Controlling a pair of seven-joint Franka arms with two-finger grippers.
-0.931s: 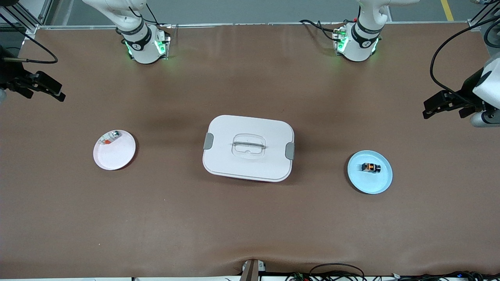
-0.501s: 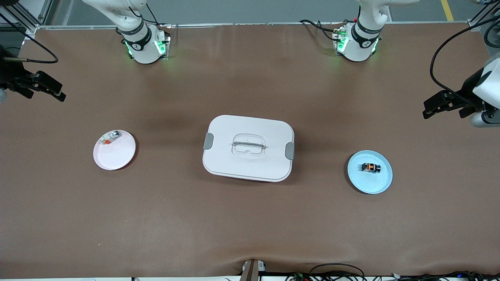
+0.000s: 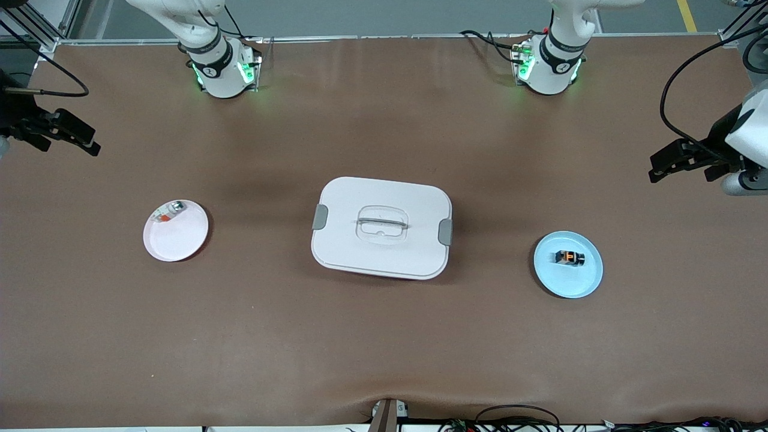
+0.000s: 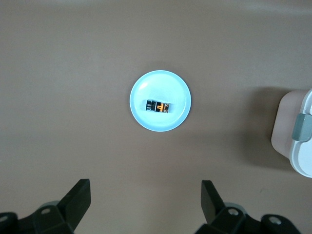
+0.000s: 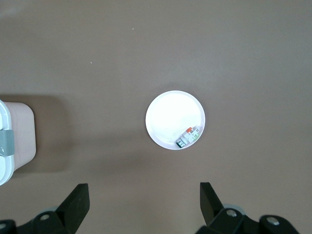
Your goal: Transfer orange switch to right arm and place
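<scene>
The orange switch is a tiny black box with a glowing orange face. It lies on a light blue plate toward the left arm's end of the table. The left wrist view shows the switch on that plate with nothing around it. My left gripper hangs open over the bare mat at its own end of the table, well apart from the plate; its fingers are spread wide and empty. My right gripper hangs open and empty over the mat at the right arm's end, away from the switch.
A white lidded box with grey clips sits mid-table between the two plates. A white plate toward the right arm's end holds a small clear-and-silver piece with a red bit, also visible as that piece on the plate.
</scene>
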